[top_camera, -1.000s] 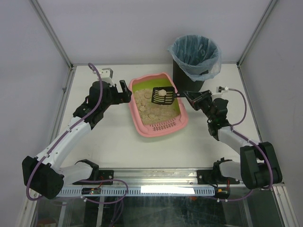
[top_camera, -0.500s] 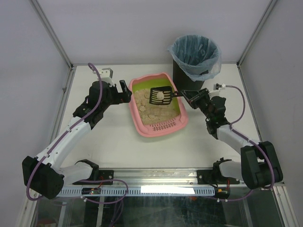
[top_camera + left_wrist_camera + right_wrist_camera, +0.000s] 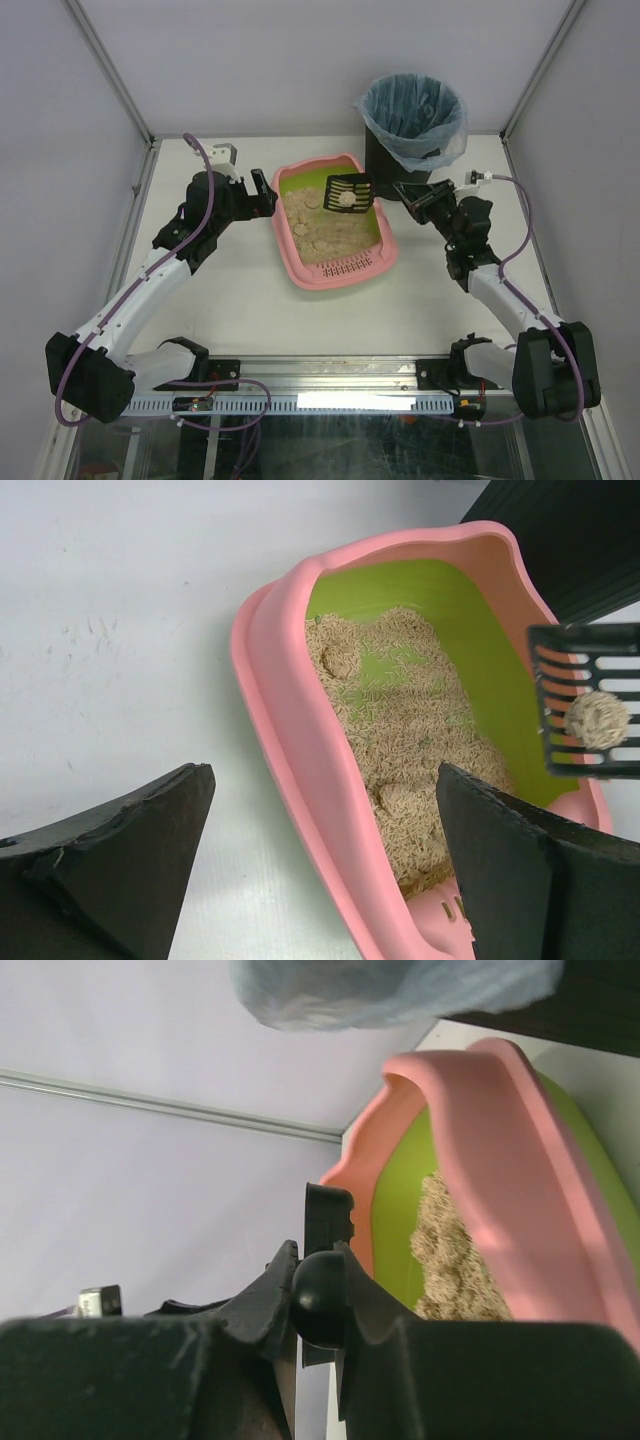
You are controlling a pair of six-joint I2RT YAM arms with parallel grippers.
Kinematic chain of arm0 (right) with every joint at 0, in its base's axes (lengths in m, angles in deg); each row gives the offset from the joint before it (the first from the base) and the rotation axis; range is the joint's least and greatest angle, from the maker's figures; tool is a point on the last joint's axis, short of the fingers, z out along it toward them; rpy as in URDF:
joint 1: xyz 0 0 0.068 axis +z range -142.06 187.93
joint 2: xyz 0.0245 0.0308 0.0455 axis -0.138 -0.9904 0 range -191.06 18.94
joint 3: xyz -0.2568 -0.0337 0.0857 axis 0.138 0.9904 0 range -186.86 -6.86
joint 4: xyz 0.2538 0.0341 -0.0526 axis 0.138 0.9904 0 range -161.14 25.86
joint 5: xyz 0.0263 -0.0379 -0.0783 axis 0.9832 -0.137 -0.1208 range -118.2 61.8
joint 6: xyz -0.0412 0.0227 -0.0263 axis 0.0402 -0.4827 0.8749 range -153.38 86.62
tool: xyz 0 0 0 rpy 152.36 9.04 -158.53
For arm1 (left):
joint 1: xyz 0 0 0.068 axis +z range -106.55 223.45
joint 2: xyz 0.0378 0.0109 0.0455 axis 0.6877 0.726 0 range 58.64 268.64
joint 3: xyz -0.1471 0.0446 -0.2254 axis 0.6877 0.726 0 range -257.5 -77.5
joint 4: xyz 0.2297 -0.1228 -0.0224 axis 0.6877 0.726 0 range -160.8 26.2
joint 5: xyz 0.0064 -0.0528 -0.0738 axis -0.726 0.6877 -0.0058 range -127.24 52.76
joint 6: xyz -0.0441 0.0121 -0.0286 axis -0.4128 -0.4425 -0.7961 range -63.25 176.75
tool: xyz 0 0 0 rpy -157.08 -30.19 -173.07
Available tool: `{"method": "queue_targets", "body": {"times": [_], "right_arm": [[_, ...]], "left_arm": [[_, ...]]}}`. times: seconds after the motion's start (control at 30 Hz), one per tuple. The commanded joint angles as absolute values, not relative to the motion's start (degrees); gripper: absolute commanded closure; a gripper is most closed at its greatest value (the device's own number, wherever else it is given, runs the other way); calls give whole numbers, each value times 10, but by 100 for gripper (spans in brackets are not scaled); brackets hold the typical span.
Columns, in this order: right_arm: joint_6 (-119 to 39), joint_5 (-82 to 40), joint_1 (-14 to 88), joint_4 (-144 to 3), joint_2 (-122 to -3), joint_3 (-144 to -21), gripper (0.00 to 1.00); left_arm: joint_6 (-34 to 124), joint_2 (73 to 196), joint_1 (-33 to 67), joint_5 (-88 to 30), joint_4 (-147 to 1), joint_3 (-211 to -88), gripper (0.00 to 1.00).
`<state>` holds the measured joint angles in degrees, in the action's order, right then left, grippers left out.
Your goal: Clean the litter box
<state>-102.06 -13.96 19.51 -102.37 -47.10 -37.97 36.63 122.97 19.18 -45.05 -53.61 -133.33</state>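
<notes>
Litter box: pink tray with green lining, on the table just left of the bin and a little nearer the arm bases. I see its grille end pointing away from the bin, toward the bases.
Bin: black with a blue bag, at the far right. This is my landmark.
Left gripper: across the litter box from the bin, at the far left corner. Its fingers are spread wide. From the wrist I see the pink wall running between them, and I cannot tell if either touches it.
Right gripper: just in front of the bin's base, pinched on the scoop's handle.
Litter: beige, heaped toward the grille end, with bare green at the end nearest the bin. I count a few rounded lumps in it.
Scoop: black and slotted, held just left of the bin's base, over the box's corner nearest the bin.
Clump: a single beige ball resting in the scoop.
</notes>
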Motion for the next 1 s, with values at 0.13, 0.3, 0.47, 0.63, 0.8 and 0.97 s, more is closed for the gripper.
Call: {"method": "queue_targets", "body": {"times": [0.13,0.3,0.47,0.63,0.8,0.97], "right_arm": [[-1060,-132,190,-915,-430,-506,100],[-1041,-146,188,-869,-449,-588,100],[-1024,-200,181,-820,-472,-689,100],[-1026,-269,161,-825,-482,-725,100],[-1007,-366,131,-862,-476,-710,100],[-970,-406,89,-889,-497,-717,100]], "left_arm": [[369,1207,198,-447,-558,-1335,1],[360,1214,198,-444,-568,-1332,1],[350,1228,198,-434,-579,-1333,1],[346,1219,198,-438,-586,-1320,1],[349,1219,198,-436,-588,-1319,1],[351,1215,199,-443,-587,-1318,1]]}}
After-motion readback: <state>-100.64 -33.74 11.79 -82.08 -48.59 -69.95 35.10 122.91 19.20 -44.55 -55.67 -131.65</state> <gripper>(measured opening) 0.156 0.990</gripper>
